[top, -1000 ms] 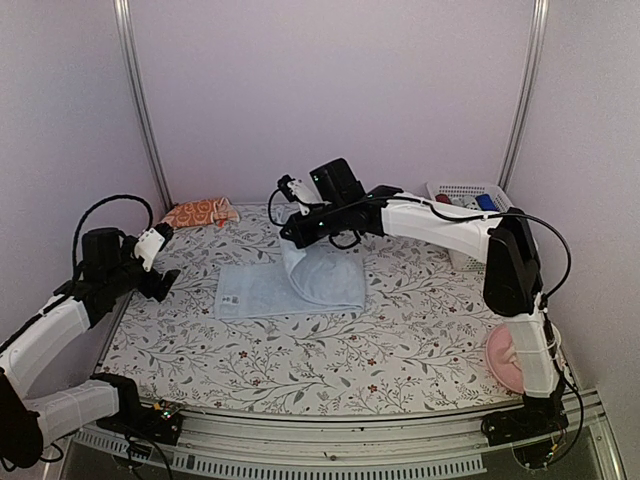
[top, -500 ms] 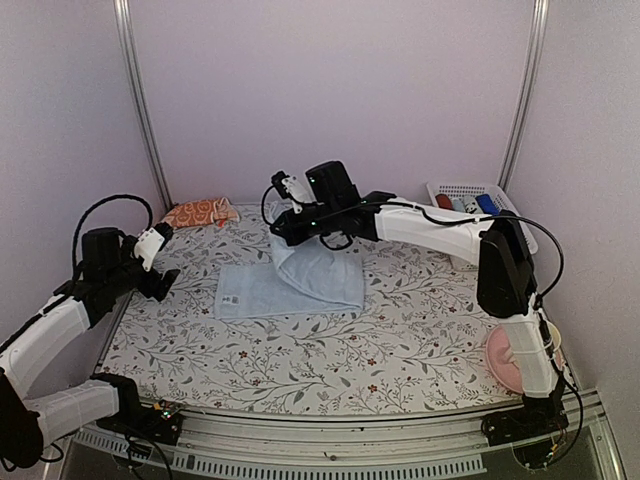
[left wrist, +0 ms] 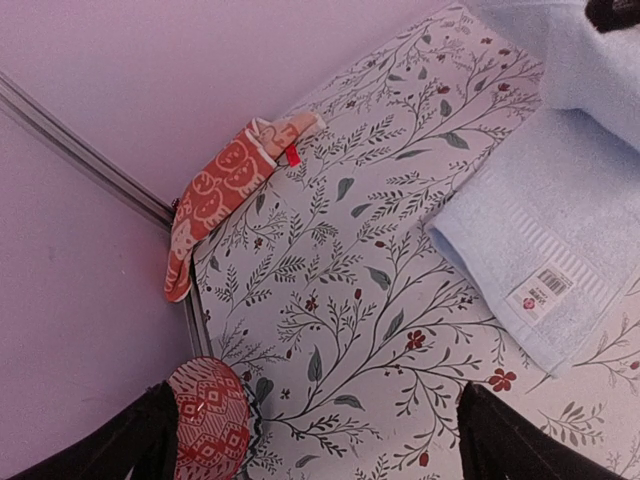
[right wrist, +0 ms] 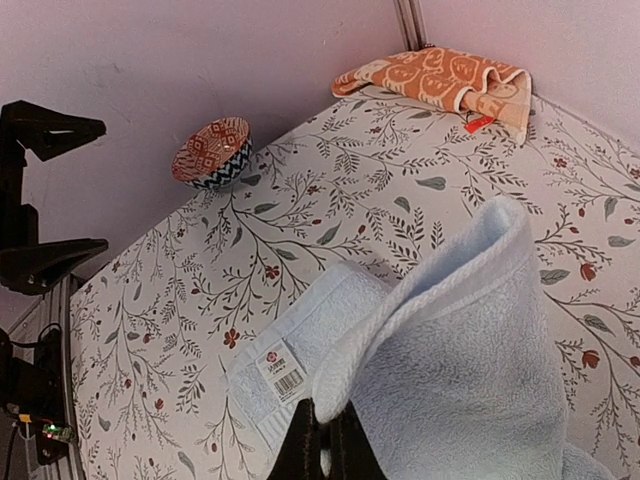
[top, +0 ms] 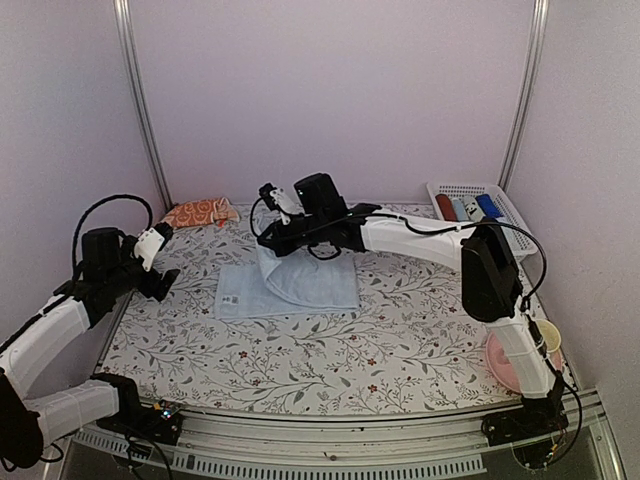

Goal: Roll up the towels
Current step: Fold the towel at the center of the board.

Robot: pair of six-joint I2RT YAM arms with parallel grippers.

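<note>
At the middle of the table [top: 420, 340], the light blue towel [top: 315, 288] lies mostly flat on the flowered surface, its labelled end toward the left arm. The right gripper [top: 268, 240] has its jaws pinched tight on a hemmed edge of that towel. It holds the edge up off the table and over the flat part, so a loose fold hangs below the fingers. The left gripper [top: 165, 278] hovers over the table's left edge, above a small patterned bowl [left wrist: 208, 415]. Its jaws are spread as wide as they go and hold nothing.

The orange-red towel [top: 200, 212] sits bunched in the far left corner against the wall, well apart from both grippers — it looks untouched.

Judging by this, the work is on the light blue towel and at an early stage: a first fold-over or the start of the roll, with no tight roll formed.

The next move likely calls for lowering the lifted edge onto the flat layer without letting it slump sideways, then tucking it under and turning it along the towel's length. The cloth is soft and may drag — the free left gripper could pin the labelled end.
</note>
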